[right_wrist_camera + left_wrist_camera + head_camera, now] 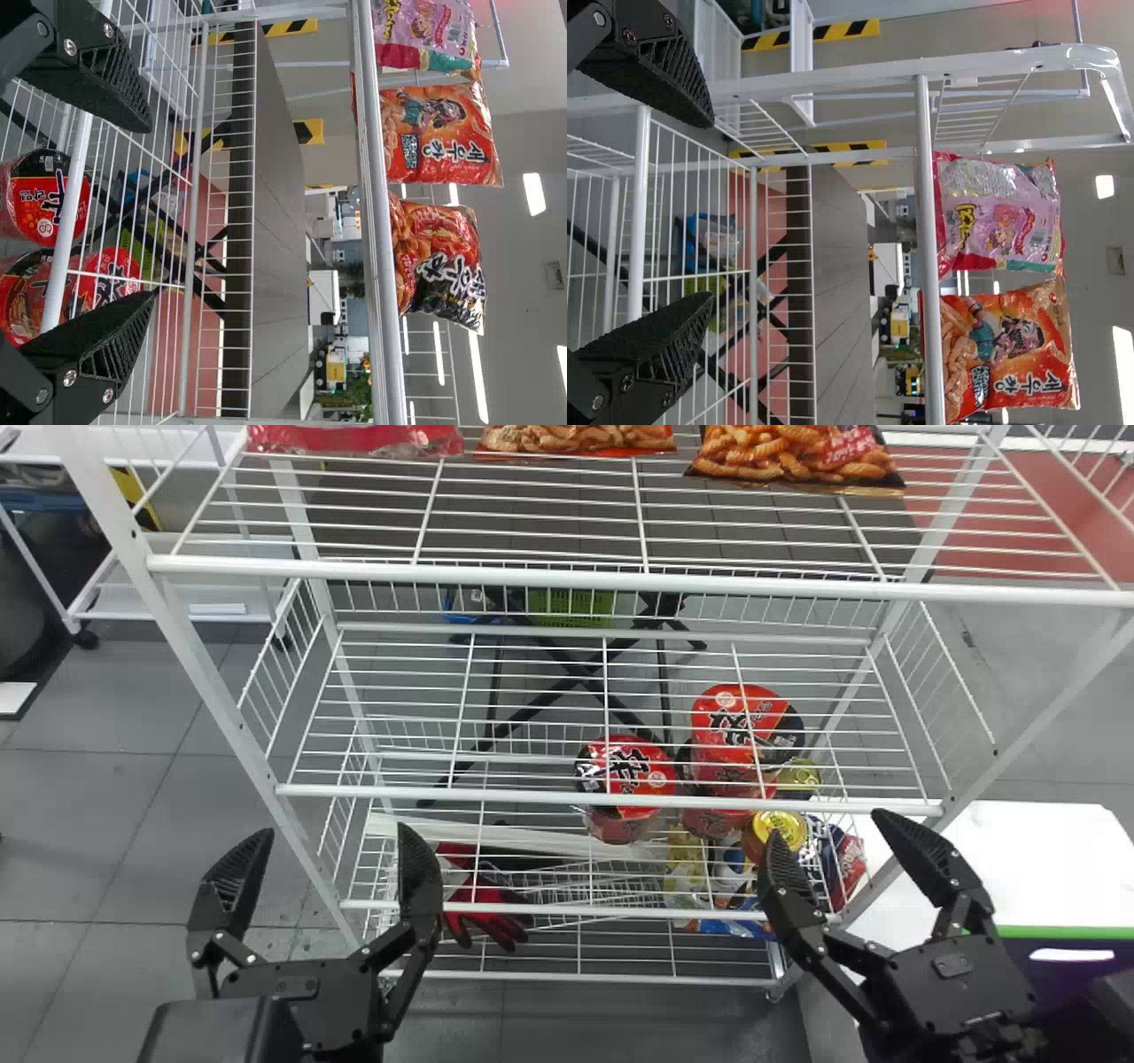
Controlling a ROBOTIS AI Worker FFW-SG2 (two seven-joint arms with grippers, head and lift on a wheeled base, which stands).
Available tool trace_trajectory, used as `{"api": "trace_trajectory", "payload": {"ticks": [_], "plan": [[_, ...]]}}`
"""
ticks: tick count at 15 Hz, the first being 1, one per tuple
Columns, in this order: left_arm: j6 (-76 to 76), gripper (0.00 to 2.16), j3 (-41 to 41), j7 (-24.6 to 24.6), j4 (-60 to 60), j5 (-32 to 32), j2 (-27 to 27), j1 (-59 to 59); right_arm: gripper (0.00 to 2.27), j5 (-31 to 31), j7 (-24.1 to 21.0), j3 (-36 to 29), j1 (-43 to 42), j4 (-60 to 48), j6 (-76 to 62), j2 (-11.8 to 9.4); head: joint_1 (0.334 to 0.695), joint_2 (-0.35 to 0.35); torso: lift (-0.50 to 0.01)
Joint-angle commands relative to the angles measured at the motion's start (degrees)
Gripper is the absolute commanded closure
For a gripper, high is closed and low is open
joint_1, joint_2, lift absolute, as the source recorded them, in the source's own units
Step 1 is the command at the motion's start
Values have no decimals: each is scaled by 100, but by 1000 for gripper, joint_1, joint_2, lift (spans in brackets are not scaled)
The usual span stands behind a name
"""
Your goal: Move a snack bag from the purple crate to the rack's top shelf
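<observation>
1. Your left hand is held out from the bottom edge of the head view, in front of the left part of the rack. It points nearly straight forward, its fingers set side to side and spread wide, with nothing between them.
2. Your right hand is in front of the rack's right part, near the corner post and the white table. It slants inward toward the middle of the rack, also released and empty, its two fingers well apart.
3. Both your hands are lower than the top shelf and apart from each other.
4. Three snack bags are on that top shelf in a row: a pink one on the left, an orange one in the middle and an orange and black one on the right. You cannot tell from here which, if any, is the one to be moved.
5. Below, you have red noodle cups on the right side of the rack and a red glove toward the left.
</observation>
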Motion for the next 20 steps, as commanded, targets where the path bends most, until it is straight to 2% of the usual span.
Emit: {"api": "trace_trajectory", "payload": {"ticks": [1,20], "plan": [[0,137,-7,0,-2,-1,4,0,171,3,-5,0,16,-24,0,-1,695,-36,-307],[-35,137,1,0,86,25,13,-27,171,38,4,-17,24,-6,-18,17,695,-39,-384]]}}
